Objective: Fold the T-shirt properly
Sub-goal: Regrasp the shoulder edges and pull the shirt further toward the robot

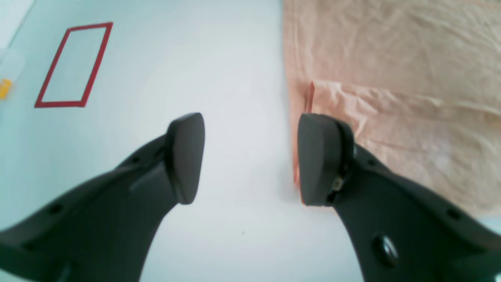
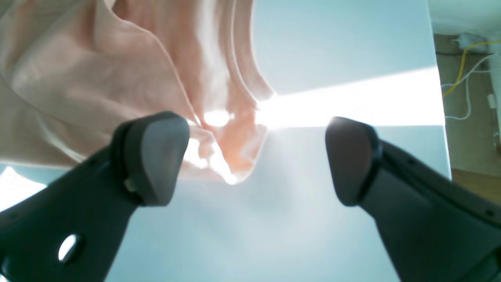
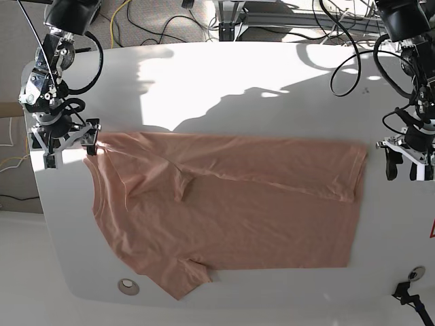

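T-shirt (image 3: 231, 210) lies spread and wrinkled across the middle of the white table (image 3: 224, 81), one end short of the table's left edge, the other short of the right edge. A sleeve reaches toward the near edge.

Right gripper (image 3: 66, 140) at the left edge, beside the shirt's corner. Fingers spread, nothing between them. Right wrist view adds bunched, folded cloth (image 2: 117, 78) close past one pad (image 2: 156, 152); contact unclear, glare washes out the fabric edge.

Left gripper (image 3: 402, 163) near the right edge, just off the shirt's end. Fingers spread, empty. Left wrist view shows one pad (image 1: 317, 156) right at the cloth's edge (image 1: 391, 98), the other pad over bare table. It alone shows a whole red tape rectangle (image 1: 74, 64) on the table.
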Motion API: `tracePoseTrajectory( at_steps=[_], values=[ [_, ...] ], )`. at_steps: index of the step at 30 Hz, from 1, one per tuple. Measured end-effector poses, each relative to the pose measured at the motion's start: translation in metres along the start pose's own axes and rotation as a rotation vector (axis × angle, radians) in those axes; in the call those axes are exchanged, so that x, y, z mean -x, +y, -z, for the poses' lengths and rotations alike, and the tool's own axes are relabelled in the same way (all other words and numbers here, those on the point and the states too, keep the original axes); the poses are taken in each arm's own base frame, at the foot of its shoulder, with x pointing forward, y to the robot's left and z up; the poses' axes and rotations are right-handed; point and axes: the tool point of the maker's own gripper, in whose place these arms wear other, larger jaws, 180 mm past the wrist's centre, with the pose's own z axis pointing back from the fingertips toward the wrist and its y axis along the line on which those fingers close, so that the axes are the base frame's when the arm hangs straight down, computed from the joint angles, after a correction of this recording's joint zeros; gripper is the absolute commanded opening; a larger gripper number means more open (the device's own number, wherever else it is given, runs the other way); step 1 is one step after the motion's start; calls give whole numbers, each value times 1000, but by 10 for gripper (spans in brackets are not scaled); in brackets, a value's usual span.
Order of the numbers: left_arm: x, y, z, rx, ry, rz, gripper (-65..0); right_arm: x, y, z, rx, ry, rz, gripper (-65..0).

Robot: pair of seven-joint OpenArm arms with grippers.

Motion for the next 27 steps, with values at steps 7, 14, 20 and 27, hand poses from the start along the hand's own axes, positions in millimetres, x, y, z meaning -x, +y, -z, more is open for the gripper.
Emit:
tracePoseTrajectory(
  at_steps=[7, 14, 20, 27],
  values=[
    [4, -4, -4, 6, 5, 7, -298, 26, 9, 20, -47, 6, 45, -107],
    [7, -3, -8, -1, 15, 10, -295, 55, 12, 35, -62, 22, 136, -114],
    [5, 11, -11, -38, 3, -6, -294, 55, 26, 39, -86, -2, 155, -470],
    [20, 13, -6, -36, 40, -31, -294, 55, 32, 40, -93, -12, 176, -650]
  ],
)
